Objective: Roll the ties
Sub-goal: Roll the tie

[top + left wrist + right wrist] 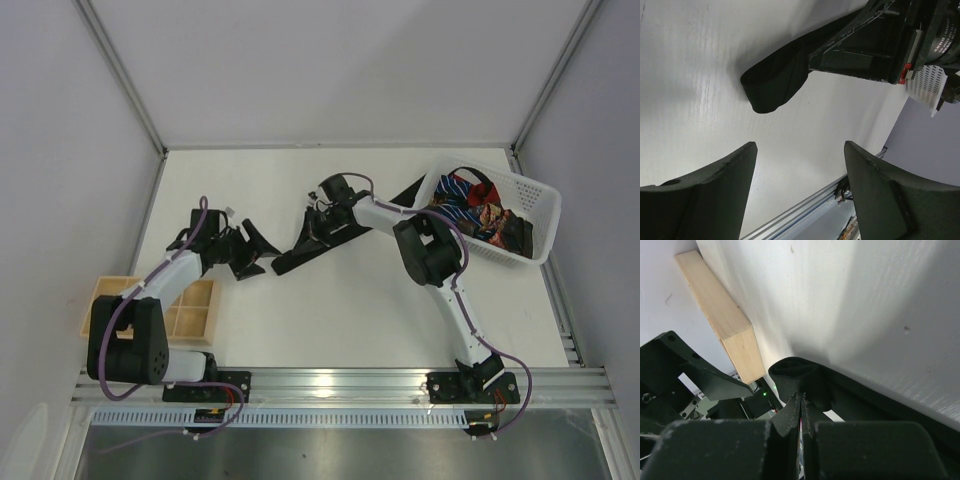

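Observation:
A plain black tie [288, 263] lies diagonally across the table, its far pointed end by the basket. My right gripper [312, 232] is shut on the tie near its folded near end. In the right wrist view the jaws [801, 405] pinch the fabric, and a small loop of the tie [795, 376] bulges just past them. My left gripper [258, 252] is open and empty, just left of the tie's end. In the left wrist view its fingers [715, 195] are spread wide, and the folded tie end [772, 82] lies beyond them on the table.
A white lattice basket [538, 215] at the right rear holds blue-white striped, red and brown patterned ties [480, 212]. A wooden compartment tray [190, 310] sits at the left front and shows in the right wrist view [722, 320]. Aluminium rails run along the near edge.

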{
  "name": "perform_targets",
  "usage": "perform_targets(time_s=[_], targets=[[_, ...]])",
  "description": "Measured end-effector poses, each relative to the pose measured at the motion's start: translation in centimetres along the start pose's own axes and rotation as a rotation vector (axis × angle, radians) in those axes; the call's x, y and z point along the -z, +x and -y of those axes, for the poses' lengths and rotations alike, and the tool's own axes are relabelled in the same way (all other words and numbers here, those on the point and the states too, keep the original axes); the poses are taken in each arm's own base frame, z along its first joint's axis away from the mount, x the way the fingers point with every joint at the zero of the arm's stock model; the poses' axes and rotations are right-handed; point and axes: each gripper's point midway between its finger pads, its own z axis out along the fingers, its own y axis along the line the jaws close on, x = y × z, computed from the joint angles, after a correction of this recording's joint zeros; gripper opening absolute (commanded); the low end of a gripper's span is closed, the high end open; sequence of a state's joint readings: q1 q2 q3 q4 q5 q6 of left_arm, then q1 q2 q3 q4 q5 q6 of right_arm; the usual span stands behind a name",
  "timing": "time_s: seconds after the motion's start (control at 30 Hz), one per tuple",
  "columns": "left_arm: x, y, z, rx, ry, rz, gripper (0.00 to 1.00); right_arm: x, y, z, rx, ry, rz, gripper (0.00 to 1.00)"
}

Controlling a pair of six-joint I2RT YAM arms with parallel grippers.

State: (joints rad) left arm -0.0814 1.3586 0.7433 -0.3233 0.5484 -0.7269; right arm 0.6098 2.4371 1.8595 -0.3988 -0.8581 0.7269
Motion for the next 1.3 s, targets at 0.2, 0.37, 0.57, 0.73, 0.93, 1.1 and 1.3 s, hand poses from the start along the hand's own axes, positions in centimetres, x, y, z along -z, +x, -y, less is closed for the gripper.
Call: perform_targets(time_s=[0.2,0.37,0.57,0.73,0.93,1.1,1.3], targets=[[-0.2,0.1,0.0,0.102,-0.013,0.005,0.77,-0.1,0.0,0.6,-0.007,0.006,-0.003,0.02],[-0.7,-0.1,-0.2,0.163,-0.025,0.006,0.76,-0.6,0.2,1.5,-0.022,0.016,-0.014,0.02],[-1.2,0.0,-1.1,0.191,-0.066,0.000,0.76,-0.7,0.3,1.8,-0.011,0.023,-0.015,0.01],[-1.9,0.4,-2.1,0.203,-0.101,-0.017,0.71,-0.7,0.4,2.1,-0.009,0.035,-0.019,0.01],[-3.4,1.1,-3.3,0.215,-0.155,-0.033,0.61,-0.7,0.5,2.2,0.000,0.036,-0.021,0.01],[-4.3,1.4,-3.8,0.210,-0.183,-0.035,0.58,-0.7,0.5,2.2,0.000,0.037,-0.021,0.01],[-5.1,1.6,-4.2,0.215,-0.205,-0.036,0.54,-0.6,0.5,2.2,0.000,0.039,-0.021,0.00]])
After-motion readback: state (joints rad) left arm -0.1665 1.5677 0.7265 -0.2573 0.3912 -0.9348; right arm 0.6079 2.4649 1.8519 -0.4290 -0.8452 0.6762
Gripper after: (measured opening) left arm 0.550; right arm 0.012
